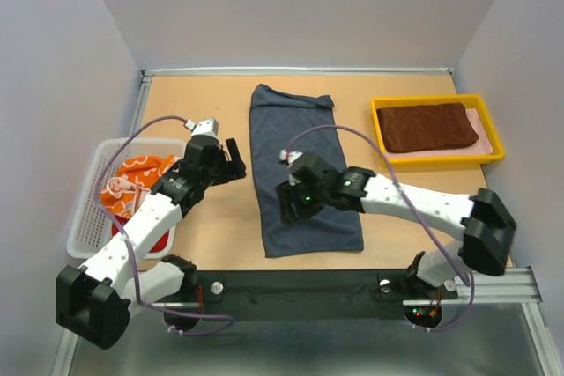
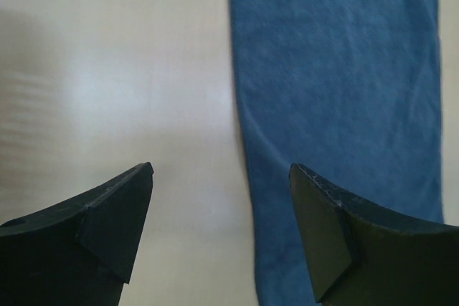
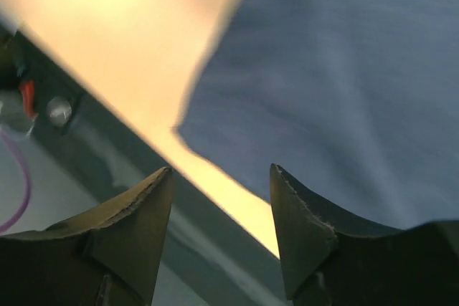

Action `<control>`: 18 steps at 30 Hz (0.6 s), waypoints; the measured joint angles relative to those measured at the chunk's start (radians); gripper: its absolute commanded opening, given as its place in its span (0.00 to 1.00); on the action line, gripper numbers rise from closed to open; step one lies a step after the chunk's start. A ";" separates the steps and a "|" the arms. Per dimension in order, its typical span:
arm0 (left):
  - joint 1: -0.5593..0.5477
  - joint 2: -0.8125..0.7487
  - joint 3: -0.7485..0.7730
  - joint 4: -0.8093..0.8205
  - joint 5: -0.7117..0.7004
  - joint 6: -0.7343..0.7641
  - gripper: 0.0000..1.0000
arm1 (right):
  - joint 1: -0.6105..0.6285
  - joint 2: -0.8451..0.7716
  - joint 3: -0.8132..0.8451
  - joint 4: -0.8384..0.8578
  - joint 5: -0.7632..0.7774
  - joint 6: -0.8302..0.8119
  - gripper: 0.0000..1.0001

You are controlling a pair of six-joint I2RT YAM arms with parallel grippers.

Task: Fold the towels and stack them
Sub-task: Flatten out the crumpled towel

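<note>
Navy towel (image 1: 295,143) lies in a long strip on the table (image 1: 203,94); left hand (image 2: 221,170) and right hand (image 3: 221,168) spread, empty

Five towels: navy (image 1: 300,173), brown (image 1: 427,126), pink, orange (image 1: 132,184), red (image 1: 157,239); one basket (image 1: 88,217), one tray (image 1: 441,158), two claws, left (image 2: 222,177) and right (image 3: 221,177).

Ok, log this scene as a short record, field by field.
navy towel: laid out flat as a long strip, mid table
reddish-brown towel: folded, in yellow tray
orange patterned towel: bunched in white mesh basket
left gripper: open, above bare table beside navy towel's edge
right gripper: open, above navy towel's near corner
</note>
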 measured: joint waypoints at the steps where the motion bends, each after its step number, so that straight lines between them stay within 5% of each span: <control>1: -0.033 -0.014 0.000 -0.019 0.010 -0.028 0.84 | -0.036 -0.066 -0.044 -0.009 0.028 0.010 0.56; 8: -0.390 0.008 -0.018 -0.053 0.077 -0.225 0.68 | -0.336 -0.225 -0.237 -0.032 0.132 0.034 0.38; 18: -0.642 0.386 -0.013 -0.051 0.122 -0.286 0.57 | -0.447 -0.156 -0.297 -0.037 0.153 0.012 0.35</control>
